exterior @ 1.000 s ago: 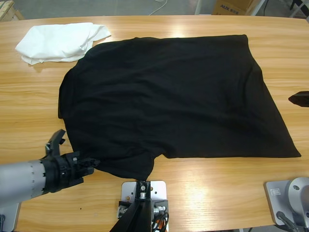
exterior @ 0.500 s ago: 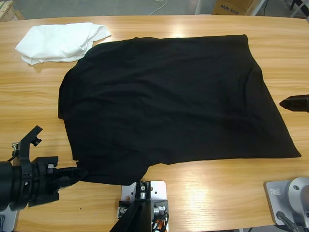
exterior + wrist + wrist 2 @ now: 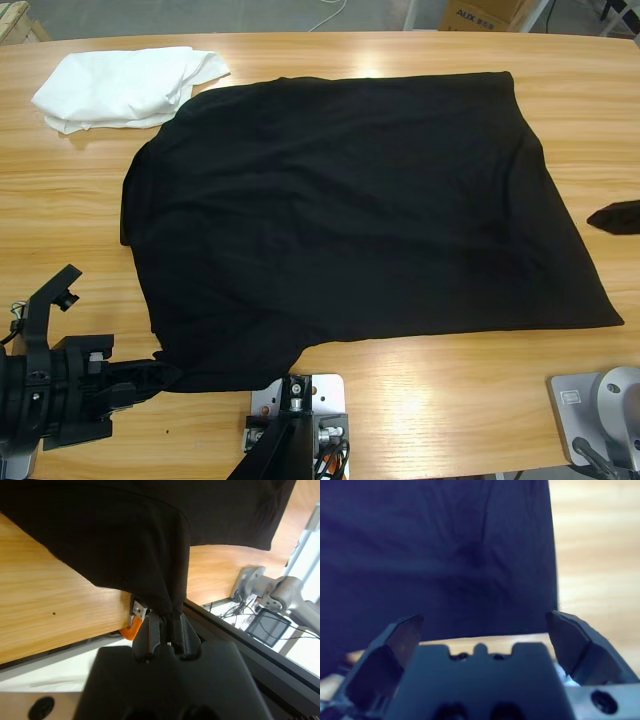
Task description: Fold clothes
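The clothes, a large black T-shirt (image 3: 360, 210), lie spread flat across the middle of the wooden table (image 3: 460, 390). At the near left, my left gripper (image 3: 165, 373) is shut on the shirt's near-left corner. In the left wrist view that pinched fold of black fabric (image 3: 150, 555) rises straight from the left gripper (image 3: 164, 626). My right gripper (image 3: 612, 216) sits at the table's right edge, just off the shirt's right hem, touching nothing. In the right wrist view the right gripper (image 3: 485, 630) stands wide open with the shirt (image 3: 435, 555) ahead of it.
A crumpled white garment (image 3: 125, 85) lies at the far left, touching the shirt's upper left corner. Bare wood (image 3: 60, 200) shows to the left of the shirt and along the near edge. A cardboard box (image 3: 480, 15) stands beyond the table.
My left gripper has drawn back toward the near-left corner, pulling the shirt's corner with it. The right gripper came in slightly, then retreated toward the right edge.
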